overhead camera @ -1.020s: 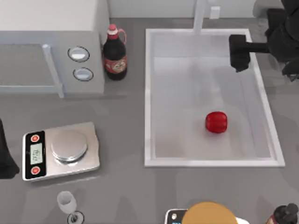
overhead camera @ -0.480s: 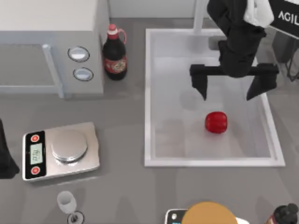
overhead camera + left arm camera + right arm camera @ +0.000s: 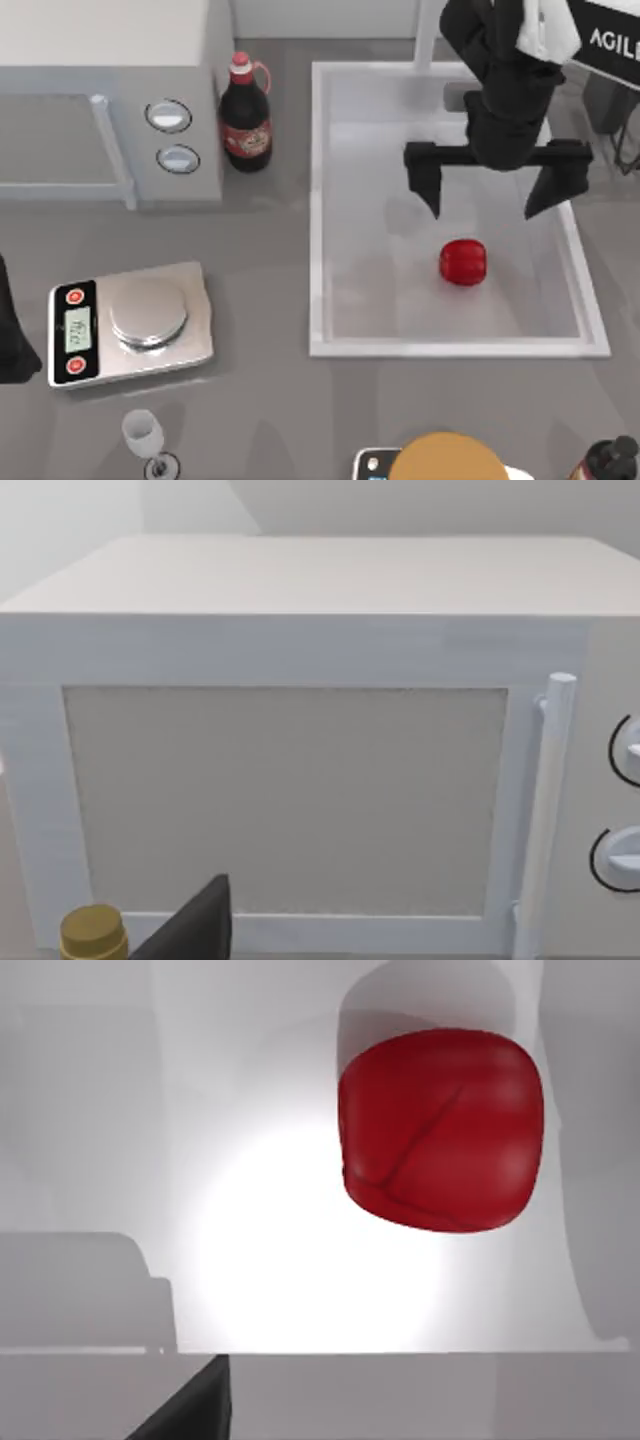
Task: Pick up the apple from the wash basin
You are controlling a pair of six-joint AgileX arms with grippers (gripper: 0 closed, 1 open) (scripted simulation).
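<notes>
A small glossy red apple point(image 3: 463, 262) lies on the pale bottom of the white wash basin point(image 3: 316, 210), toward its near right part. The right wrist view looks down on the apple point(image 3: 440, 1128) against the basin floor. My right gripper point(image 3: 492, 200) hangs over the basin just behind the apple, wide open, one dark finger point(image 3: 425, 180) on each side, nothing between them. My left arm point(image 3: 12, 330) is parked at the table's left edge.
A grey microwave point(image 3: 110, 100) stands at the back left, seen close in the left wrist view point(image 3: 300, 730). A dark red-capped bottle point(image 3: 246, 115) stands beside it. A kitchen scale point(image 3: 130, 322) and a small glass point(image 3: 143, 432) sit front left; a tan round object point(image 3: 445, 458) at the front.
My right arm swung in over the basin from the back right and opened wide behind the apple; over the last half second it barely shifted. The apple has not moved.
</notes>
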